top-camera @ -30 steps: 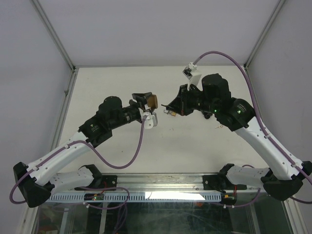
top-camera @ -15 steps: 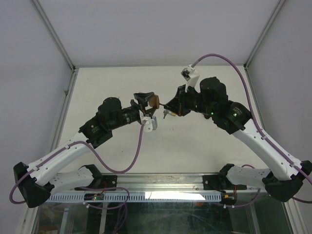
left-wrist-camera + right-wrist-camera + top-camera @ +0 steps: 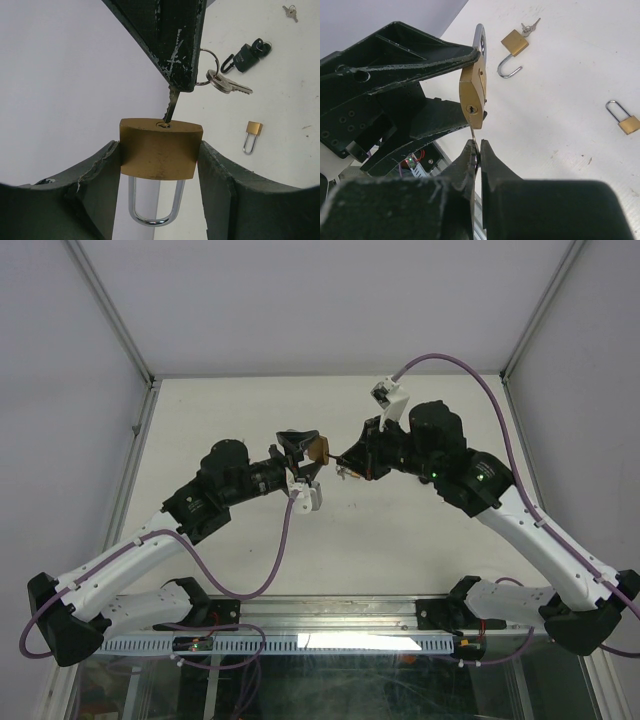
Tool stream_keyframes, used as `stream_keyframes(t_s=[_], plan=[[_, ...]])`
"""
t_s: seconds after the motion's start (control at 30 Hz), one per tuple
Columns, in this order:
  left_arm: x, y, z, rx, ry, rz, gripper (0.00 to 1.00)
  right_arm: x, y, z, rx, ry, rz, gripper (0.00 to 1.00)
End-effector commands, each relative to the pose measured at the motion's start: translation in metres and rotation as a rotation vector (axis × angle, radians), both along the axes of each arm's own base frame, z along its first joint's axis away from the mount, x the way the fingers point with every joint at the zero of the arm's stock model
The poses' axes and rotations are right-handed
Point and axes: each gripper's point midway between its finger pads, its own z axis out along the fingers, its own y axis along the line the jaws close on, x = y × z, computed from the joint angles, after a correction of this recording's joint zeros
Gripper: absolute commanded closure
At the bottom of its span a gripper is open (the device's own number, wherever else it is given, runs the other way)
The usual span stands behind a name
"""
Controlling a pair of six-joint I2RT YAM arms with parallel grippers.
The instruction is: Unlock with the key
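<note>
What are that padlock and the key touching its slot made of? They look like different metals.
The padlock body looks like brass: matte golden-yellow with a faint brushed grain. Its shackle seems to be steel, probably chrome-plated, judging by the mirror-bright silver shine. The key is a duller silver-grey metal; which one I cannot tell.

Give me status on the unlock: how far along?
Done: the left fingers clamp the brass padlock by its sides, and the right fingers pinch the key. In hand: insertion. The key's tip sits at the keyway, with most of it showing. Left: push it home, turn it, and pop the shackle, which is closed.
</note>
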Motion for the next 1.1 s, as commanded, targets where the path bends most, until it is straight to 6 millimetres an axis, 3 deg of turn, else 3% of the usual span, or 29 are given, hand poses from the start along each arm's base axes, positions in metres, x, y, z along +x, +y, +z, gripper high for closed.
stream_keyframes(t_s=[0.0,0.57,0.73,0.87,1.07], plan=[[-0.014,-0.001,0.065,-0.141,-0.17,-0.054,1.0,0.005,-0.001,0.022,0.051,-0.078,-0.021,1.0],[-0.014,-0.004,0.059,-0.095,-0.222,-0.051,1.0,0.013,0.005,0.016,0.031,-0.061,-0.03,1.0],[-0.003,-0.006,0.058,-0.039,-0.296,0.011,1.0,0.017,0.009,0.029,0.068,-0.076,-0.041,1.0],[-0.009,-0.008,0.057,-0.035,-0.311,-0.006,1.0,0.02,0.01,0.036,0.095,-0.102,-0.048,1.0],[-0.012,-0.011,0.056,-0.056,-0.3,-0.018,1.0,0.006,0.029,0.045,0.165,-0.118,0.085,1.0]])
